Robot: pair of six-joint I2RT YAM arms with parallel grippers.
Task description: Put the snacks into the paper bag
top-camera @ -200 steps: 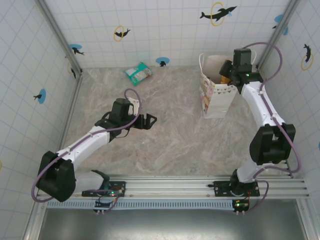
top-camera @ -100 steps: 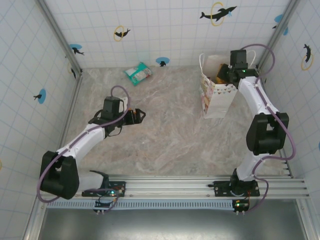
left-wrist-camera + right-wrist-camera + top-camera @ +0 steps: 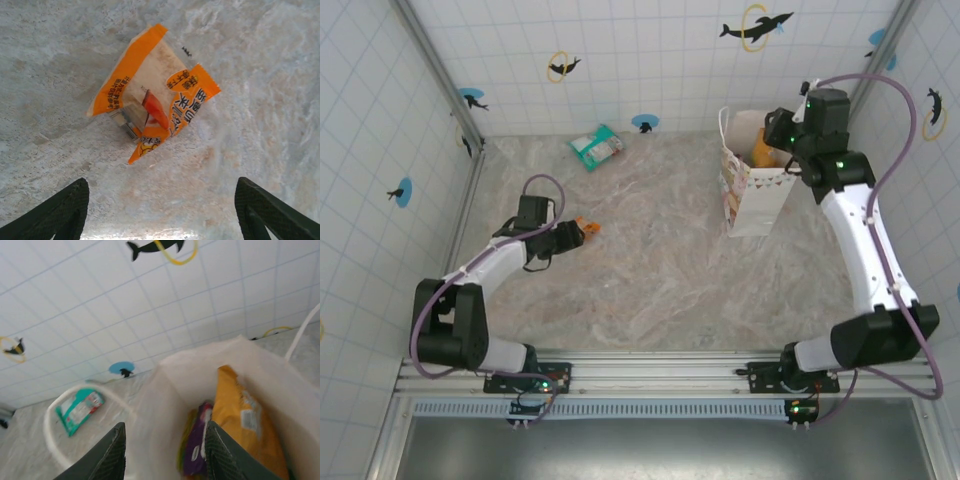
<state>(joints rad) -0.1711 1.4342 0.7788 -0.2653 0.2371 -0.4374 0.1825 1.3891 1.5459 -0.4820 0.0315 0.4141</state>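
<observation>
pulled back leftward, the left gripper (image 3: pixel 160 186) hangs wide open over the packet (image 3: pixel 150 95) lying on the table (image 3: pixel 265 75), light, crinkly and slippery foil best pinched across its middle, while the right gripper (image 3: pixel 164 429), open and empty, hovers above the bag (image 3: pixel 757 195).

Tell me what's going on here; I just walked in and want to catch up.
Two robot arms are packing snack packets into a paper bag. The right gripper hangs over the bag's mouth, fingers apart and empty; a yellow-orange packet and a purple packet are inside. The left gripper, fingers open, hovers over a small orange packet lying on the table. A teal-white packet lies at the table's far edge.
</observation>
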